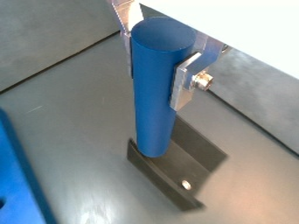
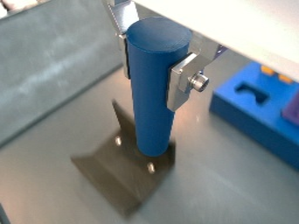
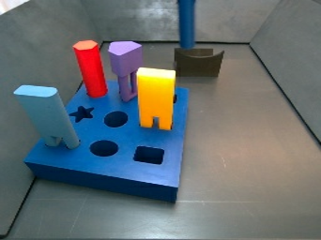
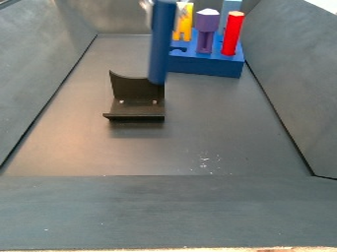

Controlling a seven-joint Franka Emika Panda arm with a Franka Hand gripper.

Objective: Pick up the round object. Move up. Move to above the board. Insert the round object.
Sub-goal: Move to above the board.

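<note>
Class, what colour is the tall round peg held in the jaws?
Dark blue: the tall round peg in the gripper shows best in a wrist view.

- My gripper [image 1: 158, 48] is cut off at the frame edge in both wrist views.
- In a side view, the round object's [image 3: 186, 23] top runs out of frame.
- The board [image 2: 260, 109] is cropped.

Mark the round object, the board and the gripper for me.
round object [image 1: 156, 87]: a wrist view, middle of its dark-blue side.
board [image 3: 123, 167]: a side view, bare top surface between the holes.
gripper [image 2: 156, 63]: a wrist view, midway between the silver fingers closed on the round object.
</note>
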